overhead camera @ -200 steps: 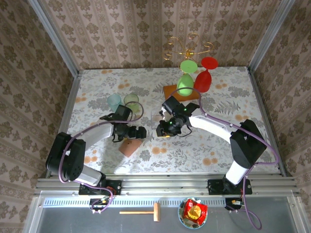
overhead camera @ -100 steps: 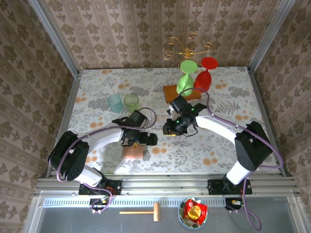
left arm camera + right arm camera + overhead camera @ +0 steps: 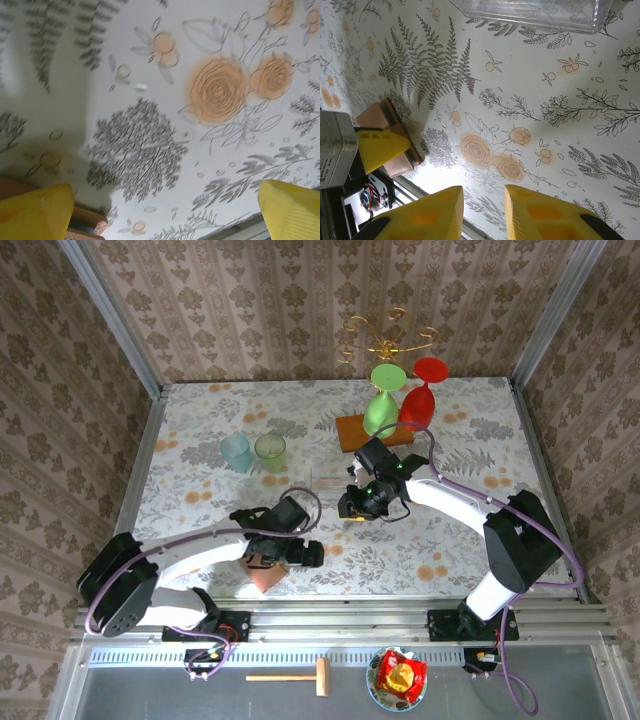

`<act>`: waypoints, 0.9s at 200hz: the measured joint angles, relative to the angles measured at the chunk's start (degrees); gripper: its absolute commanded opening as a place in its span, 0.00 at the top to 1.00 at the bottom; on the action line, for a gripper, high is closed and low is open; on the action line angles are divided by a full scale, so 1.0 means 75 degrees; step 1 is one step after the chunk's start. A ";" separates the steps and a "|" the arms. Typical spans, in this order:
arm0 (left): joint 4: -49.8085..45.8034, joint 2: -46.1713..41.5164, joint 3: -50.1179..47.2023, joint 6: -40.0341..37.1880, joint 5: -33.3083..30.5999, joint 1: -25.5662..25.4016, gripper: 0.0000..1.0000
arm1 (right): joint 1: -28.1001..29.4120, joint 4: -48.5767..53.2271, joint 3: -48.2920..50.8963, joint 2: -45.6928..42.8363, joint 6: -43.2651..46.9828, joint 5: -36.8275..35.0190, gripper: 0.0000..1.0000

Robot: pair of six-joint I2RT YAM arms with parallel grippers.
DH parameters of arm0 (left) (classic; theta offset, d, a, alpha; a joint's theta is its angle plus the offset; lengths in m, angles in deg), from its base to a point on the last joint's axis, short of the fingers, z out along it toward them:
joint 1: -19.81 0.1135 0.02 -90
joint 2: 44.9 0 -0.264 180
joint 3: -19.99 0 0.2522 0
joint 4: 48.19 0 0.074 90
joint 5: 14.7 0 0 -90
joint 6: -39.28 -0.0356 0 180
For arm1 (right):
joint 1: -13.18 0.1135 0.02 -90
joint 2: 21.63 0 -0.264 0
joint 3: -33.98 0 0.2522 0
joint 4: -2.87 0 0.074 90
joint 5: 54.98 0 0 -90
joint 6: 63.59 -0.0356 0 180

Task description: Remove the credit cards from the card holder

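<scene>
Now my left gripper (image 3: 300, 552) has swung toward the near edge, jaws wide and empty, with the card holder (image 3: 265, 575) dragged there beside it (credit cards unseen), while my right gripper (image 3: 483, 200) hangs narrowly parted on nothing, so the extraction remains undone.

Left claw (image 3: 165, 207) wide apart at the end of a low outstretched arm (image 3: 200, 545); right claw (image 3: 482, 210) narrowly parted, empty.

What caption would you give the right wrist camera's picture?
Right gripper hovering over the flowered table, brown wallet at picture left, clear box at top.
</scene>
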 measured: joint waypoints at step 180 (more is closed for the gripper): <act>-0.2582 -0.0632 -0.0198 0.3453 -0.1705 0.0825 0.00 | -0.0044 -0.0023 0.0000 0.0064 0.0131 0.0087 0.70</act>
